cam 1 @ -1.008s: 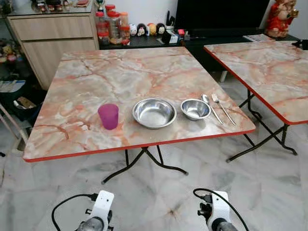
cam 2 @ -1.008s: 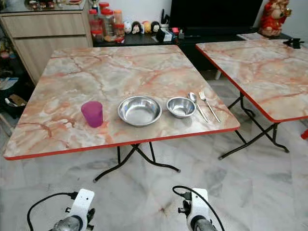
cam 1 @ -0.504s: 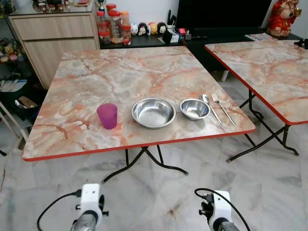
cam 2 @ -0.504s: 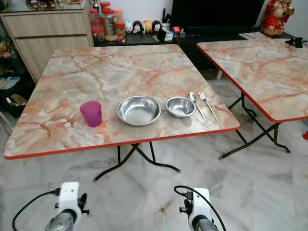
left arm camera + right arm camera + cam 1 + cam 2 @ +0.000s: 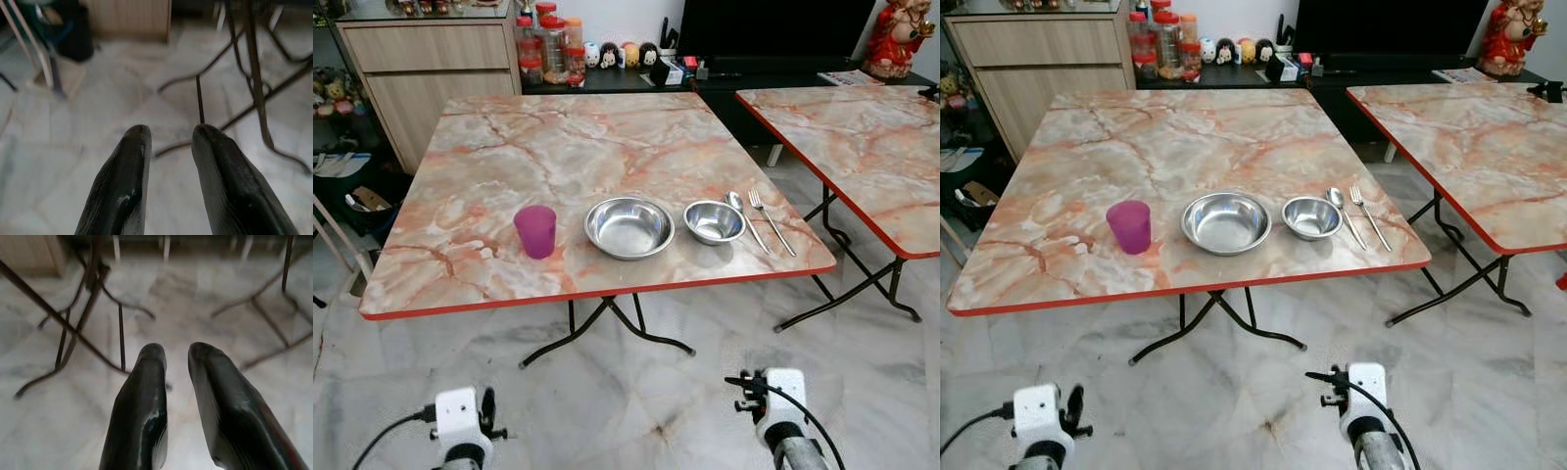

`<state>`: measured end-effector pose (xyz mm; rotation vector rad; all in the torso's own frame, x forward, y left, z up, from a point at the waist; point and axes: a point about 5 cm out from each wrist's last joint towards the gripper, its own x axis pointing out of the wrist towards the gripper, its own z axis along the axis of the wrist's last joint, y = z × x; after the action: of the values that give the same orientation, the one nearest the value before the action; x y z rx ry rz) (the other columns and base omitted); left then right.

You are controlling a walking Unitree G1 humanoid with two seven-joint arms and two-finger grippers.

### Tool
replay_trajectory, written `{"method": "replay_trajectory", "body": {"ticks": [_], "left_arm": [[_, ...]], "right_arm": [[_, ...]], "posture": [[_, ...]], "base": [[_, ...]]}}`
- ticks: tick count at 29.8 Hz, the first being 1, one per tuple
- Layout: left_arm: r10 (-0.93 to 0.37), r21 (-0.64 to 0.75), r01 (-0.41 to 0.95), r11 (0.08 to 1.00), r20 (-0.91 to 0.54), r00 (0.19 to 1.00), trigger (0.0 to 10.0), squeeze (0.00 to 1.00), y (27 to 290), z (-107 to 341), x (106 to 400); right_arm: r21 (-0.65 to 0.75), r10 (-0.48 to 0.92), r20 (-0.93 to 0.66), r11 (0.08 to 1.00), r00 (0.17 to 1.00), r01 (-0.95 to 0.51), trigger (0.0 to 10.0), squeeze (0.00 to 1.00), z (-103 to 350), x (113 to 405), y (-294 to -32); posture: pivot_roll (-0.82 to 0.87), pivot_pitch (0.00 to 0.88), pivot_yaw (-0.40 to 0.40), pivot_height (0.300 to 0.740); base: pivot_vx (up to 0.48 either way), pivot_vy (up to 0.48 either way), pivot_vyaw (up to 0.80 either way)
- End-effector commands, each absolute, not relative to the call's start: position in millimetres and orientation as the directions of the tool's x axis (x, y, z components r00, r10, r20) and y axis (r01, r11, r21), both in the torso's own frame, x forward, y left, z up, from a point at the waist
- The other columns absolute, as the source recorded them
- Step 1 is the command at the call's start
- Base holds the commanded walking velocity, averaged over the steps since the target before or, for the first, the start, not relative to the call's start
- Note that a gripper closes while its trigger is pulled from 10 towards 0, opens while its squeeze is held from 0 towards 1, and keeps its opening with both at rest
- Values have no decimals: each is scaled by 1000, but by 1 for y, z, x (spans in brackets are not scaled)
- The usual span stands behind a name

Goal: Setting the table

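On the near edge of the table (image 5: 509,137) sit a cup (image 5: 535,231), big bowl (image 5: 628,226), small bowl (image 5: 714,221), spoon (image 5: 741,215) and fork (image 5: 770,219). The left gripper (image 5: 168,142) and right gripper (image 5: 176,357) hang low, fingers slightly apart, empty. Step closer before raising an arm.

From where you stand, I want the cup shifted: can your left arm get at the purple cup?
Probably not yet. The left gripper hangs low over the floor, short of the table edge; the purple cup stands unobstructed, so stepping closer should do.
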<state>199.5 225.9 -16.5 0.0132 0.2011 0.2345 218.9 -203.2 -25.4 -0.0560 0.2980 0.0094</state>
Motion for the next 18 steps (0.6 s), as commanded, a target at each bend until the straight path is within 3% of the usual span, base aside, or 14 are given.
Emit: {"method": "replay_trajectory", "body": {"ticks": [1, 7, 18], "left_arm": [[227, 26, -226, 974, -174, 958, 10000, 0, 223, -14, 199], [230, 12, -230, 973, -98, 968, 10000, 0, 219, 1, 208], [223, -4, -224, 975, -64, 973, 10000, 0, 212, 15, 221]], "right_arm": [[-76, 9, -252, 997, 968, -29, 10000, 0, -19, 221, -203], [-67, 34, -180, 997, 983, -47, 10000, 0, -9, 227, -191], [-53, 14, -152, 998, 988, -23, 10000, 0, 1, 238, -194]], "posture": [[43, 0, -66, 740], [37, 0, -65, 740], [40, 0, -71, 740]], "base": [[0, 0, 0], [0, 0, 0], [0, 0, 0]]}}
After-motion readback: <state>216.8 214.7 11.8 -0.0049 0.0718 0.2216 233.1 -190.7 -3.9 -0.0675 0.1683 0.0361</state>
